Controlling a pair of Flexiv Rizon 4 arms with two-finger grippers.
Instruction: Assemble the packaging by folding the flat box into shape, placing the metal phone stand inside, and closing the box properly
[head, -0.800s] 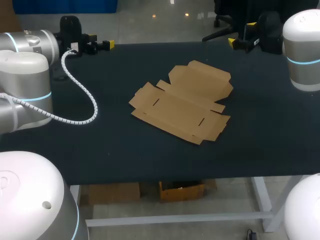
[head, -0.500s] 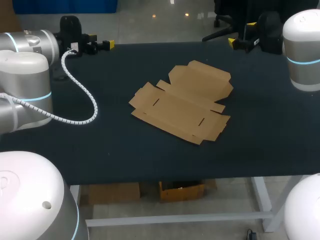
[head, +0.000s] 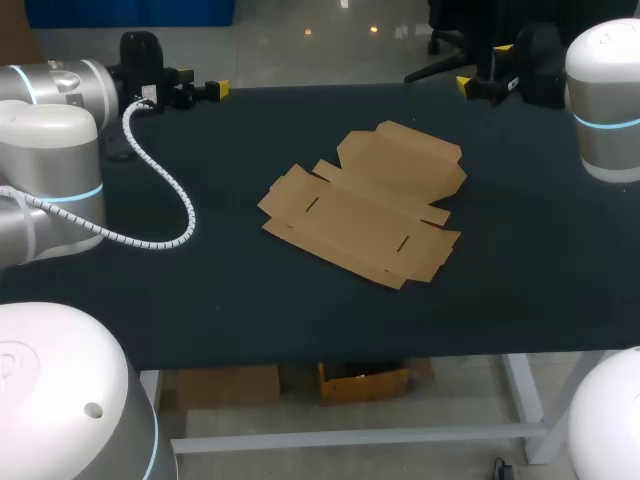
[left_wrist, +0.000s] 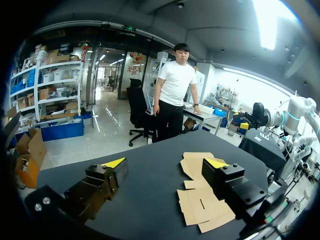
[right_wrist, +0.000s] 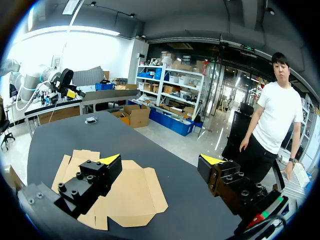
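Looking at a flat box (head: 365, 205) here: plain brown cardboard, matte, fully unfolded w/ angled flaps, notched tabs and two thin slots cut in. Lying flush on the dark matte table (head: 200, 300), out ahead of both sets of jaws, touching neither. On the left gripper (left_wrist: 165, 162), seeing blocky black fingers w/ wedge-shaped yellow tips, spread wide apart. Same deal w/ the right gripper (right_wrist: 161, 159): gaping wide, cardboard just past and below its fingers. Also spotting a white coiled cable (head: 160, 180) looping off the left arm (head: 50, 150).
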